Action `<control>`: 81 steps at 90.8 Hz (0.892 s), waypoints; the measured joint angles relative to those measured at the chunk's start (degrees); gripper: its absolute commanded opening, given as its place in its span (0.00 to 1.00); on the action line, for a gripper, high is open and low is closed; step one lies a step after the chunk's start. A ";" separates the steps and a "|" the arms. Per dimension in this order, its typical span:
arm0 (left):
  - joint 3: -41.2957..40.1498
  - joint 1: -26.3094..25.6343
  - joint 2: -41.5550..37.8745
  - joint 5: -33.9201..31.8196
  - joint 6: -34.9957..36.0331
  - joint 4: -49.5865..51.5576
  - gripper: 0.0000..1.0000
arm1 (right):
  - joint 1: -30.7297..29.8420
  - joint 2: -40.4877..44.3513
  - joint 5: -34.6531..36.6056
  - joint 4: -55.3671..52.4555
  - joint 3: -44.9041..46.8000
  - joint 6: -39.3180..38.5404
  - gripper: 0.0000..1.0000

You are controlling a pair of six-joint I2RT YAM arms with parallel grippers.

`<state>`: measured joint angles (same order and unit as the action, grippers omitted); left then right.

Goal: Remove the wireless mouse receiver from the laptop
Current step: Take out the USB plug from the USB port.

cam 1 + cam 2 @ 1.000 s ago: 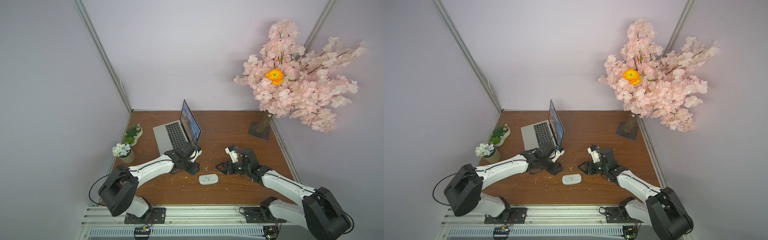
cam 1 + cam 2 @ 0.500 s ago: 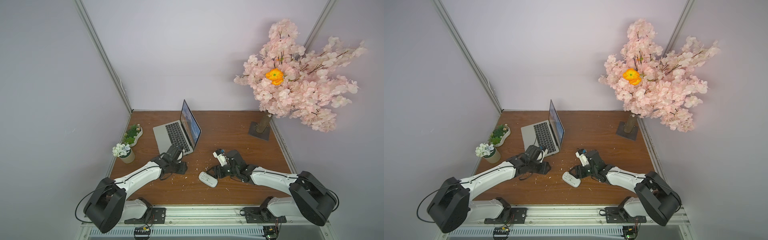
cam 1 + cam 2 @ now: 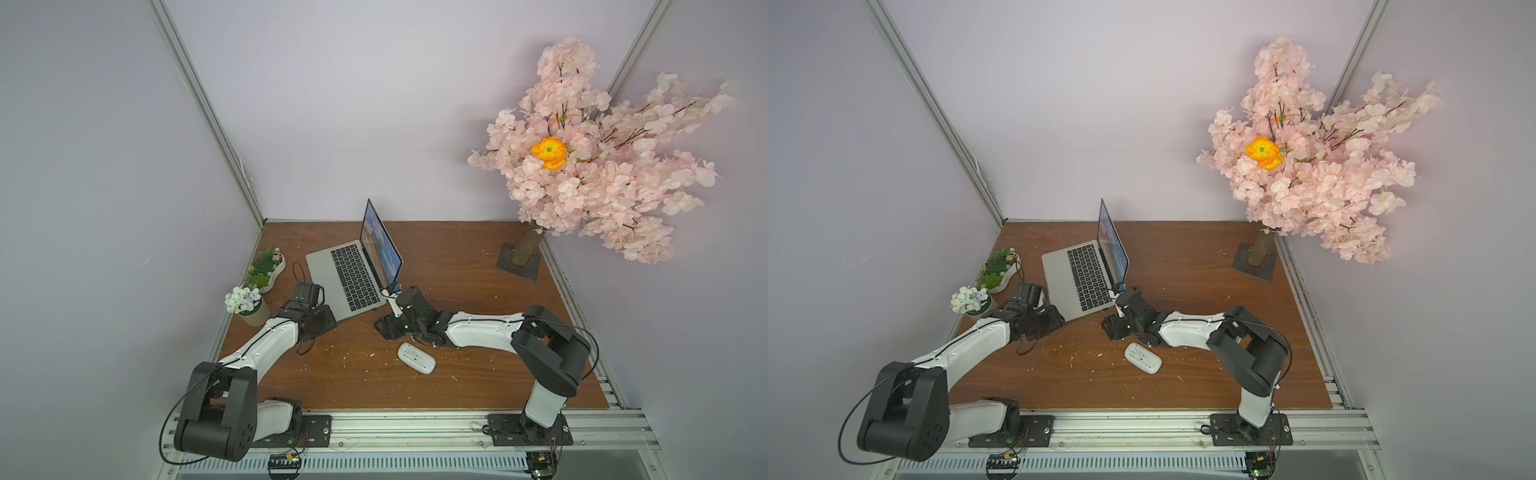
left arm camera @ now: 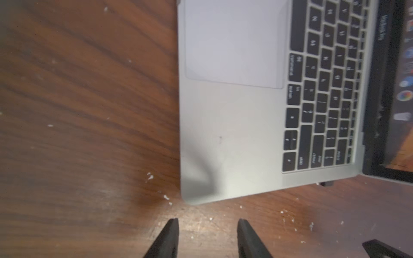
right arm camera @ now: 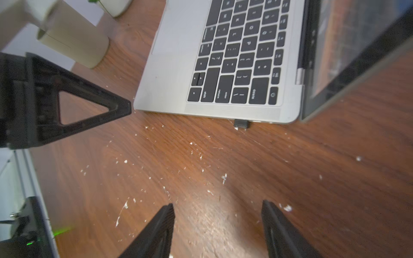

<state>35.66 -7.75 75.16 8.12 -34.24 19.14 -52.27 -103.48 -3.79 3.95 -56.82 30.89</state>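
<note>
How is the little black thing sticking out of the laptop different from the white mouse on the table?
The receiver is black and boxy; the mouse is white and oval. The receiver is tiny; the mouse is much bigger. The receiver is plugged into the side of the laptop; the mouse lies loose on the table, apart from it. Neither is being held.

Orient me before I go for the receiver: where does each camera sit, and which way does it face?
Top views: high above the near edge of the table, looking down; left arm and right arm show whole.
Left wrist: on the left arm, facing the laptop corner past the open left gripper.
Right wrist: on the right arm, facing the receiver past the open right gripper.
Shared: both wrist views show the receiver plugged into the laptop's side.
</note>
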 measured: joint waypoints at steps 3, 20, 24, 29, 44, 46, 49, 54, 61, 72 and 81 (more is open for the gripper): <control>0.13 0.07 0.87 -0.28 -0.04 0.13 0.44 | -0.61 -0.81 0.87 -0.83 -0.94 0.04 0.65; 1.90 0.42 4.90 -1.84 -0.02 0.50 0.43 | -2.21 -3.82 4.07 -6.05 -5.95 1.09 0.64; 2.69 0.48 5.75 -2.21 0.00 0.50 0.44 | -2.19 -4.35 4.55 -7.19 -7.08 1.29 0.64; 3.63 0.61 6.78 -2.49 -0.02 0.52 0.44 | -2.16 -4.87 4.85 -8.22 -8.24 1.40 0.64; 6.05 0.83 9.09 -2.62 0.00 1.33 0.44 | -2.10 -5.97 5.18 -11.06 -10.12 1.62 0.64; 6.40 0.85 9.31 -2.82 0.00 1.51 0.44 | -2.10 -6.08 5.18 -11.43 -10.34 1.66 0.64; 6.97 0.90 9.70 -3.30 0.02 1.84 0.44 | -2.10 -6.34 5.18 -12.11 -10.73 1.73 0.64; 7.91 0.94 10.32 -4.02 0.04 2.45 0.44 | -2.10 -6.71 5.29 -13.25 -11.45 1.81 0.63; 9.44 1.07 12.02 -5.01 0.28 3.06 0.43 | -2.10 -7.43 5.64 -15.04 -12.87 2.14 0.62; 11.39 1.14 14.05 -5.38 0.83 3.48 0.41 | -2.10 -9.07 6.67 -18.05 -16.22 2.60 0.61; 11.98 1.14 14.62 -5.66 1.31 3.58 0.41 | -2.10 -10.99 7.78 -21.00 -19.56 2.84 0.60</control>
<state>47.64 -6.61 89.78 2.46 -32.93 22.72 -54.37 -114.48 3.99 -17.06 -76.38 33.74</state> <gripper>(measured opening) 0.412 0.603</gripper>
